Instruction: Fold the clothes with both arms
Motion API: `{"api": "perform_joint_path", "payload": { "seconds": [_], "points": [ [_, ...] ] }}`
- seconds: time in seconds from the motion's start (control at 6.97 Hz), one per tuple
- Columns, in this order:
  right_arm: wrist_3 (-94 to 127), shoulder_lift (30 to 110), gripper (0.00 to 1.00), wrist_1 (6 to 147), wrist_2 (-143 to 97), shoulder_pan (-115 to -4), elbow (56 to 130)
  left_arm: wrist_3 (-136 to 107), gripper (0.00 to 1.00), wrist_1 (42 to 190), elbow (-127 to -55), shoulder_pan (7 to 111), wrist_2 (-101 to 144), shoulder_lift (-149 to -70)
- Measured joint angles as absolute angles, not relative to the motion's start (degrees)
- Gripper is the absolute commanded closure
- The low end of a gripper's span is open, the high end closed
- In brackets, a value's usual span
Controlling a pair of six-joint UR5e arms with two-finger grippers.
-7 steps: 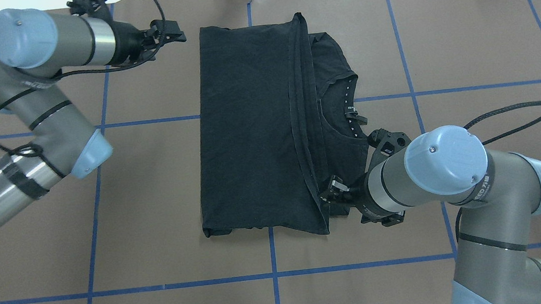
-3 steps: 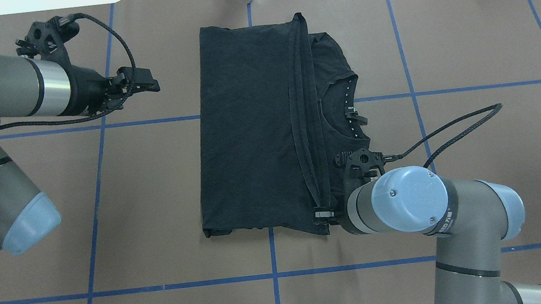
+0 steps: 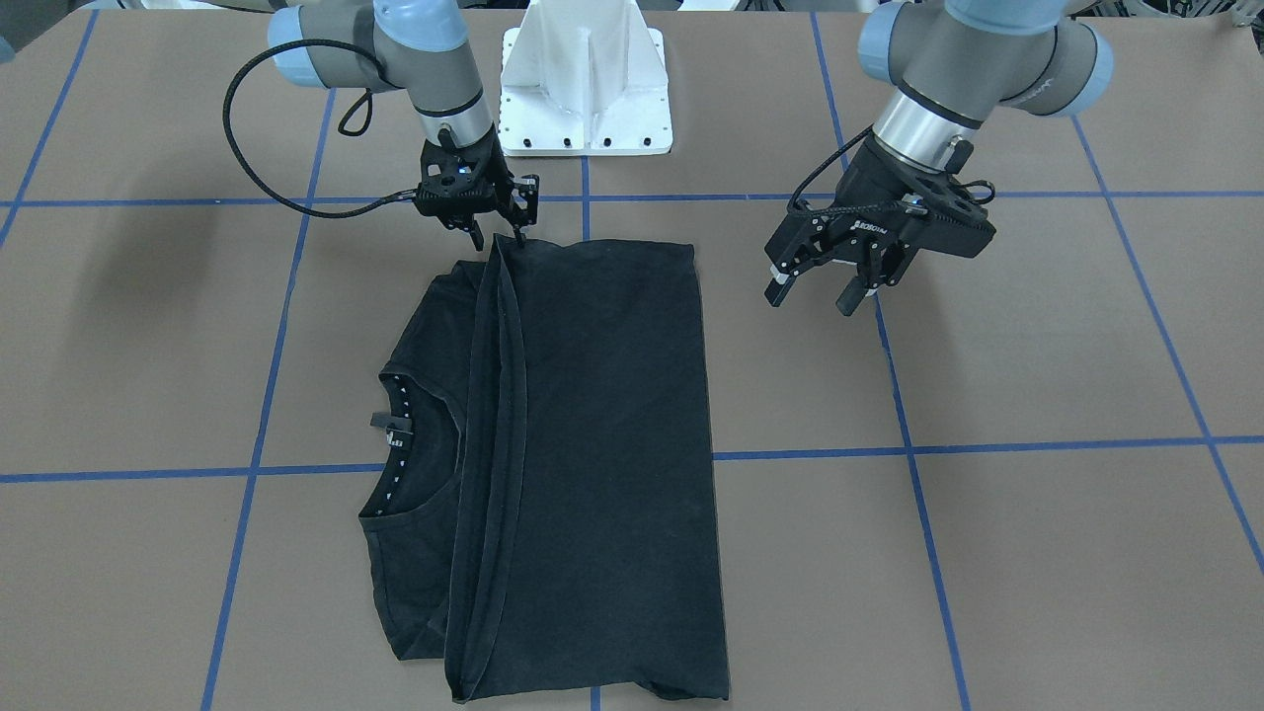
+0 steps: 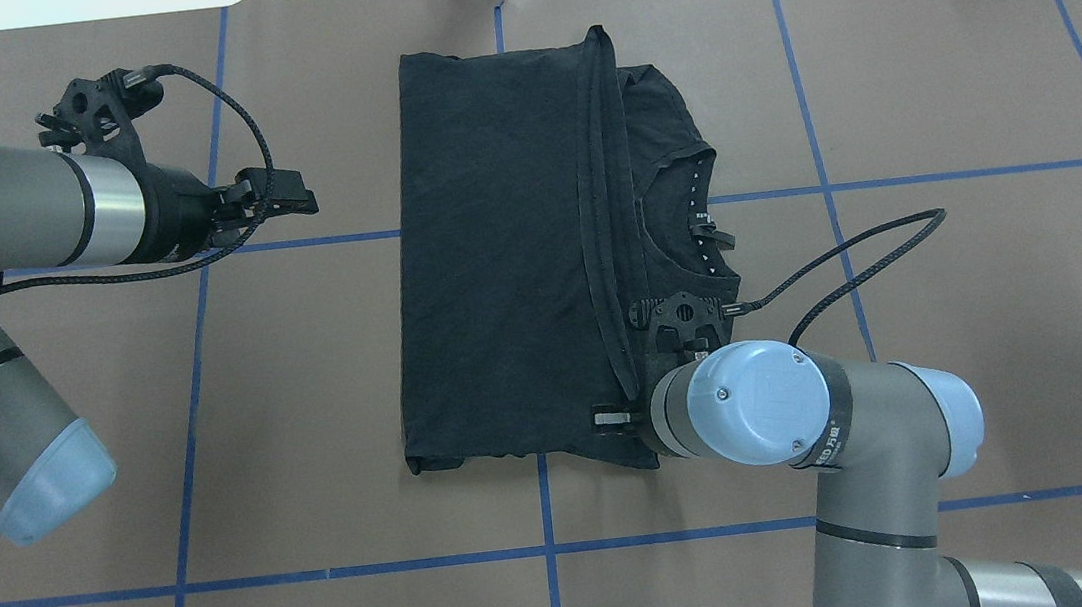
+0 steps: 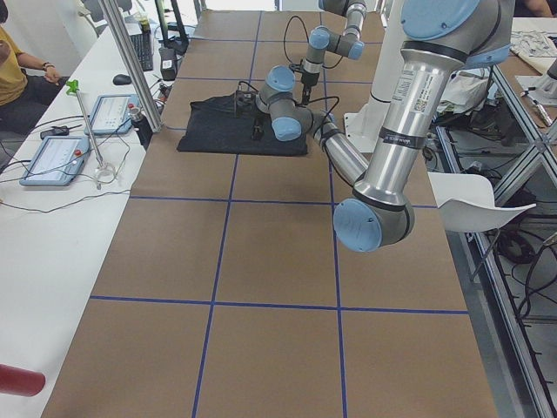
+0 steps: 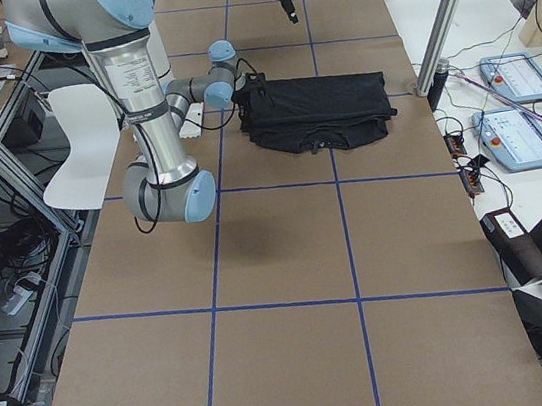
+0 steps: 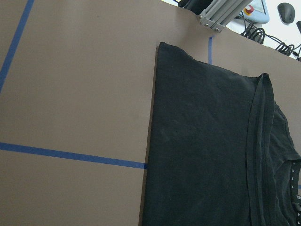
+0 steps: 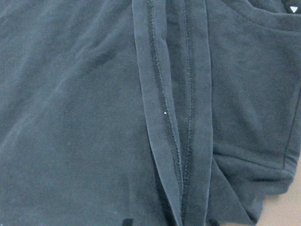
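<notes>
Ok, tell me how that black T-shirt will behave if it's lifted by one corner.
Likely floppy: the black T-shirt lies flat with soft wrinkles, so it should drape. Probably light: thin cloth. The stacked hem layers may slide apart, undoing the fold.

Bare table (image 4: 351, 313) between left tool (image 4: 296, 190) and T-shirt (image 4: 495, 248); right arm (image 4: 757, 401) low over the T-shirt's robot-side corner.

Black T-shirt (image 4: 495, 248), white dots on inner collar (image 4: 694, 195). Brown desk (image 4: 958, 350) w/ blue tape grid. Silver-grey left arm (image 4: 29, 212) & right arm (image 4: 879, 414), lt-blue caps; black left gripper (image 3: 818, 296) & right gripper (image 3: 499, 233). White base (image 3: 588, 89).
</notes>
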State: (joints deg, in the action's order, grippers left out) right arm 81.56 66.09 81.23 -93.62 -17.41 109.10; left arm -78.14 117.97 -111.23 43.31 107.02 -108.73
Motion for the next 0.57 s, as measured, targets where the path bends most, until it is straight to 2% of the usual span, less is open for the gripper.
{"api": "perform_joint_path", "payload": {
  "seconds": [0.14,0.43,0.57],
  "points": [
    [81.0,65.7,0.42,81.1,-93.4,-17.4,108.3,-78.1,0.01,118.0,-111.3,43.3,107.0,-108.6],
    [79.5,65.6,0.54,79.2,-93.1,-17.5,106.7,-78.2,0.01,117.9,-111.3,43.0,106.4,-108.6],
    [79.2,65.5,0.57,78.2,-92.8,-17.5,106.2,-78.2,0.01,117.9,-111.3,42.6,106.2,-108.6]
  ]
}}
